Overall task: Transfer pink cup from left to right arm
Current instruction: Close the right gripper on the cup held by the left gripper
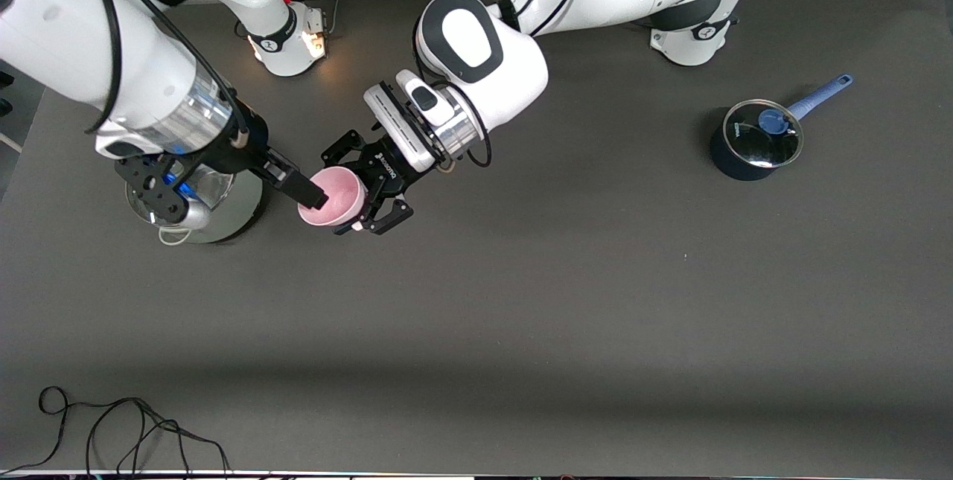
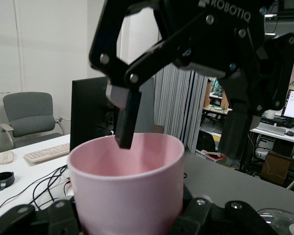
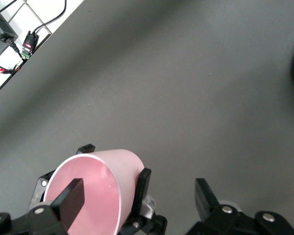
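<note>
Bare table [image 1: 521, 331] nearest, left gripper [image 1: 365, 193] clamping pink cup [image 1: 335, 197], right gripper [image 1: 309, 193] spread, apparently straddling rim.

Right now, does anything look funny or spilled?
Nothing spilled. The pink cup is upright in the air, clamped by the left gripper. The open right gripper has one finger inside the cup's mouth, one outside.

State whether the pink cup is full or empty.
Empty: the pink cup shows only a bare pink inside, apart from one right gripper finger dipping in.
</note>
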Controlling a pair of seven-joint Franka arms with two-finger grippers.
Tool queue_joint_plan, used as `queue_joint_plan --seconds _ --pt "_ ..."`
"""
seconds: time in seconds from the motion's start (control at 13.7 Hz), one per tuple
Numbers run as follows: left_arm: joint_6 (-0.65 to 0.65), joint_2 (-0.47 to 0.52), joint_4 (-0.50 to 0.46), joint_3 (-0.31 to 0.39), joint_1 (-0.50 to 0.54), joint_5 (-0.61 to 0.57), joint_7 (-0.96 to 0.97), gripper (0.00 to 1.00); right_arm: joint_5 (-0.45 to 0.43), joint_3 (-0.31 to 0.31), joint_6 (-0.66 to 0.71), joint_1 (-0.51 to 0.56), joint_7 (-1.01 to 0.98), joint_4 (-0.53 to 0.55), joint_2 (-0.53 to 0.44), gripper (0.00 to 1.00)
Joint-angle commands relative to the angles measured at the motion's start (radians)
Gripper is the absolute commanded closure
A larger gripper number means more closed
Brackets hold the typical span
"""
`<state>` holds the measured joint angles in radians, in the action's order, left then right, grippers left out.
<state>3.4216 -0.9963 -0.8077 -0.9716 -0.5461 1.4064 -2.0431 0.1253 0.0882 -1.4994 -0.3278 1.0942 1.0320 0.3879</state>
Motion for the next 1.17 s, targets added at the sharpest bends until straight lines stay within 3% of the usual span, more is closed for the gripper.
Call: queue_joint_plan --seconds 0.0,0.07,0.37,0.73,1.1 --pt "0.013 0.01 0.015 0.021 -0.02 -0.015 0.046 1.0 0.016 0.013 0.002 0.003 0.029 -0.041 0.017 0.02" --pt "0.013 0.01 0.015 0.021 -0.02 -0.023 0.046 1.0 0.016 0.013 0.002 0.003 0.03 -0.041 0.017 0.04" --pt "0.013 0.01 0.015 0.021 -0.02 -0.026 0.049 1.0 0.014 0.022 0.008 0.003 0.032 -0.055 0.016 0.54" --pt "0.013 0.01 0.015 0.021 -0.02 -0.026 0.049 1.0 0.014 0.027 0.01 0.003 0.055 -0.059 0.016 0.96" --pt "0.014 0.01 0.015 0.043 -0.02 -0.059 0.047 1.0 0.013 0.027 0.01 0.003 0.055 -0.064 0.017 1.0"
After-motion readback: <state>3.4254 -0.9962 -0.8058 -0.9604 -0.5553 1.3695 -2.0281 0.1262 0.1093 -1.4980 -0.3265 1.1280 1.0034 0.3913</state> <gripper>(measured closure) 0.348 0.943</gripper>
